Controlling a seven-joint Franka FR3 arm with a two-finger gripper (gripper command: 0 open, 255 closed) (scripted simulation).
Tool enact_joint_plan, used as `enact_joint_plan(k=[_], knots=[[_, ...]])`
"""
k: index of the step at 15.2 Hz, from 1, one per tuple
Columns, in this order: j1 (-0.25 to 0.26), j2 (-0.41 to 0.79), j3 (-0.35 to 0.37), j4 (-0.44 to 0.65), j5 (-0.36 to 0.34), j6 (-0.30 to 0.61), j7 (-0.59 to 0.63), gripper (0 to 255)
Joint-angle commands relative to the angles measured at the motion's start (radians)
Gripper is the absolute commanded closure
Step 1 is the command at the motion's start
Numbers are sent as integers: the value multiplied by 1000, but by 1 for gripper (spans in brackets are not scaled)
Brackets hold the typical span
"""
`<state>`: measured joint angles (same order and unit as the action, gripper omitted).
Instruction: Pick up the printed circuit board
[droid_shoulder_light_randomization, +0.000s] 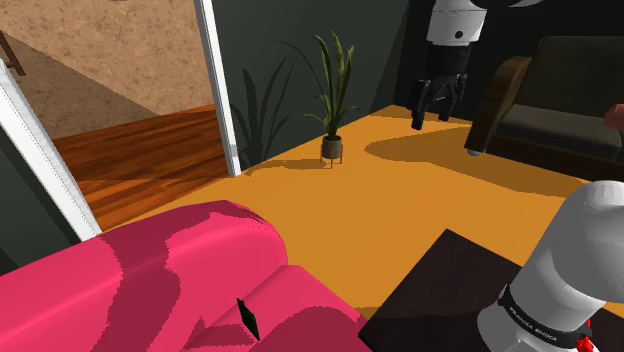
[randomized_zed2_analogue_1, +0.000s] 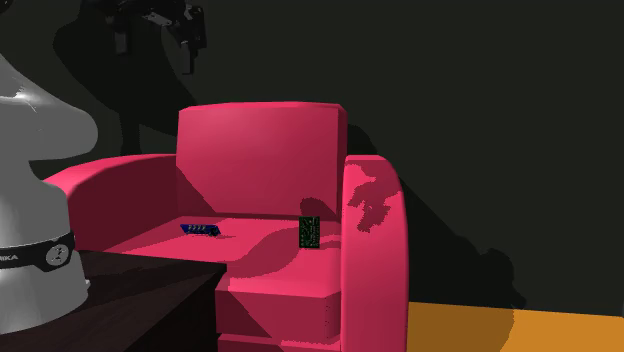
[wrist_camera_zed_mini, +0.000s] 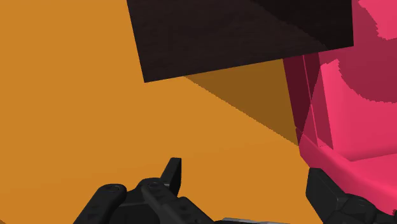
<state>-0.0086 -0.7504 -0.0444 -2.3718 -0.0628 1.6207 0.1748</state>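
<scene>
The black fingers of the gripper (wrist_camera_zed_mini: 245, 175) are held apart, with nothing between them, above the orange floor (wrist_camera_zed_mini: 76, 95).

The printed circuit board (randomized_zed2_analogue_1: 309, 233) is found on the seat of the pink armchair (randomized_zed2_analogue_1: 260, 150), stood upright near the armrest on the second exterior view's right; what props it cannot be told. A small blue object (randomized_zed2_analogue_1: 199, 229) is laid flat on the same seat, well apart from the board. The gripper is carried high, well apart from the chair, and is pointed down beside the dark stand (wrist_camera_zed_mini: 235, 32). The spread fingers are judged to be readied for an approach not yet begun. Since the board is thin and upright, a pinch across its faces from above seems called for, and it could be toppled by a glancing touch.
</scene>
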Motion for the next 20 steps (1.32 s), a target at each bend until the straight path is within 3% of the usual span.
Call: enact_joint_plan(k=[1,10,20], knots=[[0,0,0,0,0,0,0,0],[82,72,146,-132,89,232,135,0],[156,285,322,-164,142,509,293,0]])
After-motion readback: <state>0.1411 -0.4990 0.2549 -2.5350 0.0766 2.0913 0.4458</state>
